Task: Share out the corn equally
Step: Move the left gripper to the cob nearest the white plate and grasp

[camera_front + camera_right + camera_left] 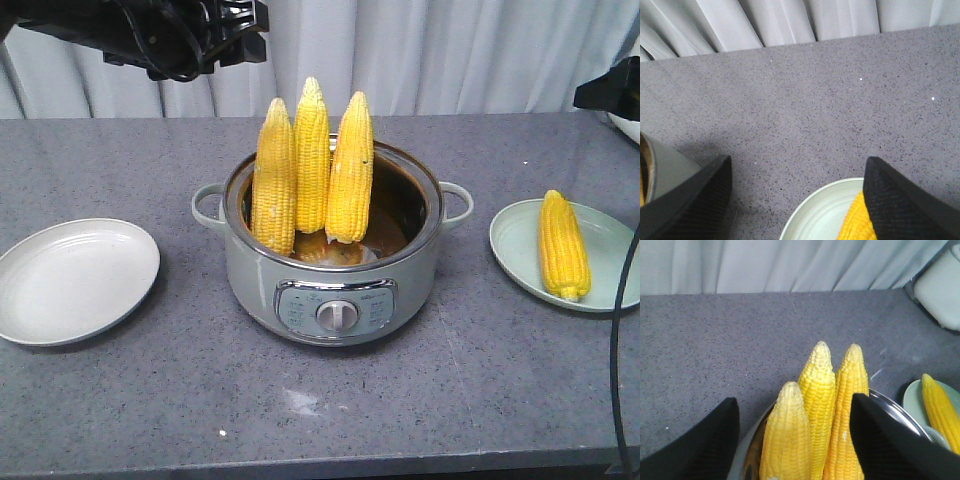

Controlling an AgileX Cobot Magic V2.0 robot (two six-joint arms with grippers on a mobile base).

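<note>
— Grey speckled table (400, 410), pale pleated curtain (450, 50) behind it. Where is the corn?

— Three corn cobs (312, 160) stand upright, tips up, side by side in the cooker pot (250, 270) at the middle of the table. A fourth cob (563, 245) lies flat on the pale green plate (515, 245) to the right of the pot.

— Other containers?

— One white plate (75, 285) left of the pot. That makes two plates, one pot and four cobs in all.

— Any writing?

— The pot's front panel (295, 310) has a round dial (337, 316) with small print around it, too small to read.

— And the arms?

— The left gripper (794, 400) hangs above the pot. Its jaws are apart, one black finger on either side of the three tips. Whether either one touches a cob, I cannot tell. The right gripper (797, 160) hangs over the edge of the green plate, jaws likewise apart and holding nothing. The yellow end of the fourth cob shows just beside one finger.
</note>
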